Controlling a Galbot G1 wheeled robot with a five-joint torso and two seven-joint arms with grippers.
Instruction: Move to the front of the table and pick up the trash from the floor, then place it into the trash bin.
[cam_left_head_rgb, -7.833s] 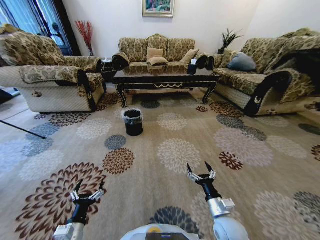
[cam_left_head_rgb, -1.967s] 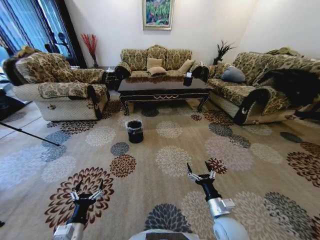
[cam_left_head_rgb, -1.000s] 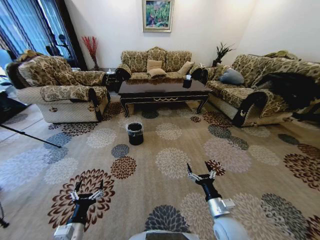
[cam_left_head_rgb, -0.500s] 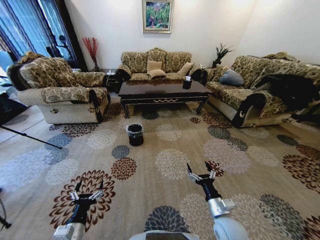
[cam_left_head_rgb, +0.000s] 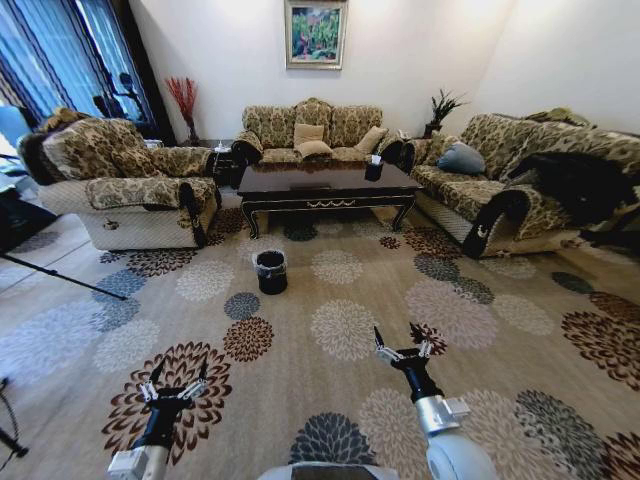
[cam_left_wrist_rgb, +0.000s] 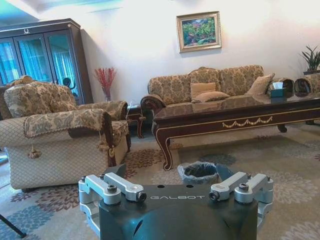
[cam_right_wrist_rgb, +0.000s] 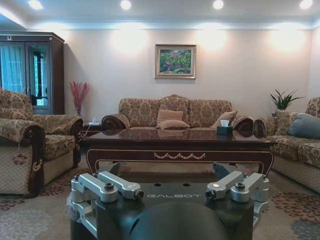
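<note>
Left gripper (cam_left_head_rgb: 177, 377) at lower left of the head view and right gripper (cam_left_head_rgb: 403, 343) at lower centre-right both hover over the floor (cam_left_head_rgb: 470, 320), fingers spread wide, holding nothing. Trash bin (cam_left_head_rgb: 270, 271) stands on the carpet in mid-frame left of centre, liner folded over its rim, just in front of the table (cam_left_head_rgb: 325, 184). The table sits at upper centre between the armchair (cam_left_head_rgb: 120, 180) and the sofas; no trash can be made out on the carpet.
</note>
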